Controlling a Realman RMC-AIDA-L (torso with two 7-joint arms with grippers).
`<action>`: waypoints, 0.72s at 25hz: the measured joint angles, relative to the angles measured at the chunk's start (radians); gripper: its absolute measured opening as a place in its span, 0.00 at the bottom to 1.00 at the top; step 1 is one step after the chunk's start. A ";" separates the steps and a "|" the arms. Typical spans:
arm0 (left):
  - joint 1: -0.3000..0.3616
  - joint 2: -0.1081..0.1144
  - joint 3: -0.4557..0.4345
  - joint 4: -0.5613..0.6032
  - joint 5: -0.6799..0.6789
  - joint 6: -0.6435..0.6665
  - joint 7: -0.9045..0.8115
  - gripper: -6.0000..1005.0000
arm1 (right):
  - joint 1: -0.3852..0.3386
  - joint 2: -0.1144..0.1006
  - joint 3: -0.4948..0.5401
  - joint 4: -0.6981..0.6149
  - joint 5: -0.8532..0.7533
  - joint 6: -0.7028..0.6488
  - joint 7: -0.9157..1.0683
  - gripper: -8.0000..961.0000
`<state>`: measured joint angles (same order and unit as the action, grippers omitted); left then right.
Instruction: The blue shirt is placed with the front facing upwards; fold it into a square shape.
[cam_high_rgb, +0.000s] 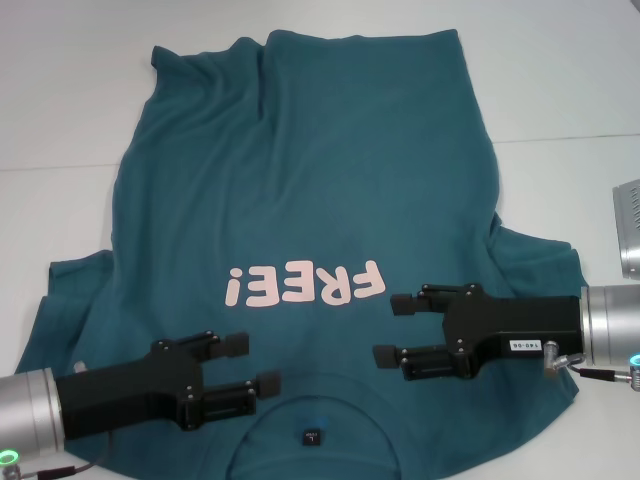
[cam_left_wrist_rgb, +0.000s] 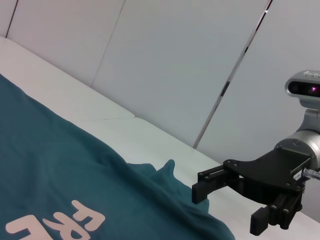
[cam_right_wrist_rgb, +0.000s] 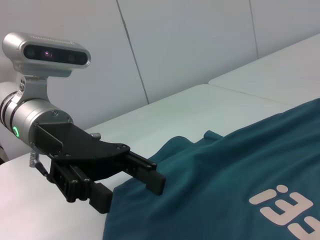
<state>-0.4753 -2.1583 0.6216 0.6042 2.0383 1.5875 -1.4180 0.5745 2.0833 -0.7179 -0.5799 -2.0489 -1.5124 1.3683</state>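
Blue shirt (cam_high_rgb: 300, 200) flat face-up, left claw (cam_high_rgb: 247, 365), right claw (cam_high_rgb: 393, 328) gaping above.

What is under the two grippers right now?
The blue shirt, print up, lies under the open left gripper and open right gripper. The white table beneath it is covered there.

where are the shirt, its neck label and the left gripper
shirt (cam_high_rgb: 300, 170): head view, plain front above the print
neck label (cam_high_rgb: 312, 436): head view, middle of the black tag
left gripper (cam_high_rgb: 250, 362): head view, midway between its open fingertips
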 joint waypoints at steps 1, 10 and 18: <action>0.000 0.000 0.000 0.000 -0.001 0.000 0.000 0.81 | 0.000 0.000 0.000 0.000 0.000 0.000 0.000 0.91; -0.003 0.001 0.000 0.000 -0.001 0.000 -0.001 0.81 | 0.002 0.000 0.000 0.000 0.003 0.001 -0.004 0.90; -0.002 0.003 -0.035 0.021 -0.003 -0.034 -0.047 0.81 | 0.002 0.000 0.000 0.003 0.004 0.002 -0.009 0.91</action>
<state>-0.4771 -2.1556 0.5865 0.6250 2.0352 1.5532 -1.4646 0.5769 2.0830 -0.7179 -0.5765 -2.0448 -1.5108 1.3590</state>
